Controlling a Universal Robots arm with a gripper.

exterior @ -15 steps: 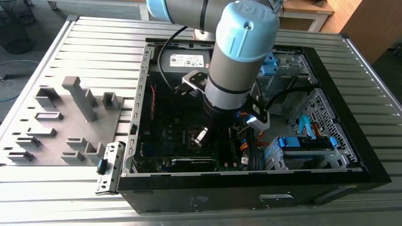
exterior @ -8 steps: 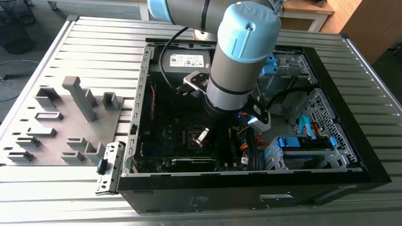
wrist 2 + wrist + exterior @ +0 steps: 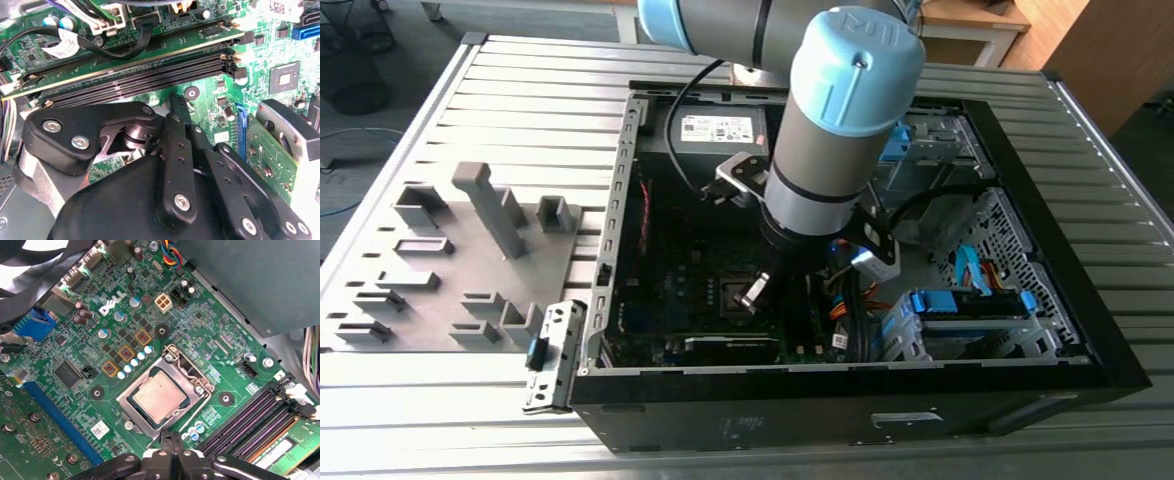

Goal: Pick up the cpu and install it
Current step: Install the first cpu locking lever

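CPU (image 3: 159,399), its pale metal face up, lies flat inside the square socket frame (image 3: 196,371) on the green motherboard (image 3: 65,405) in the first wrist view; nothing grips it. The pincer (image 3: 172,442) hangs just beside the socket's edge with its black fingers (image 3: 178,450) pressed together at the tips and nothing between them. In the second wrist view the same black fingers (image 3: 176,125) meet in a narrow point just above the board, near the long dark memory slots (image 3: 140,75). Those memory slots (image 3: 255,420) lie close to the socket in the first wrist view, on its far side from the blue expansion slot (image 3: 60,420).

In the exterior view the grey arm with its pale blue cap (image 3: 834,130) reaches down into the open black computer case (image 3: 854,400), and the pincer (image 3: 754,295) sits low over the middle of the motherboard. The case lies on a ribbed metal worktop (image 3: 534,70). On the exterior view's left, close beside the case, grey plastic fixture blocks (image 3: 487,205) stand upright on the worktop.
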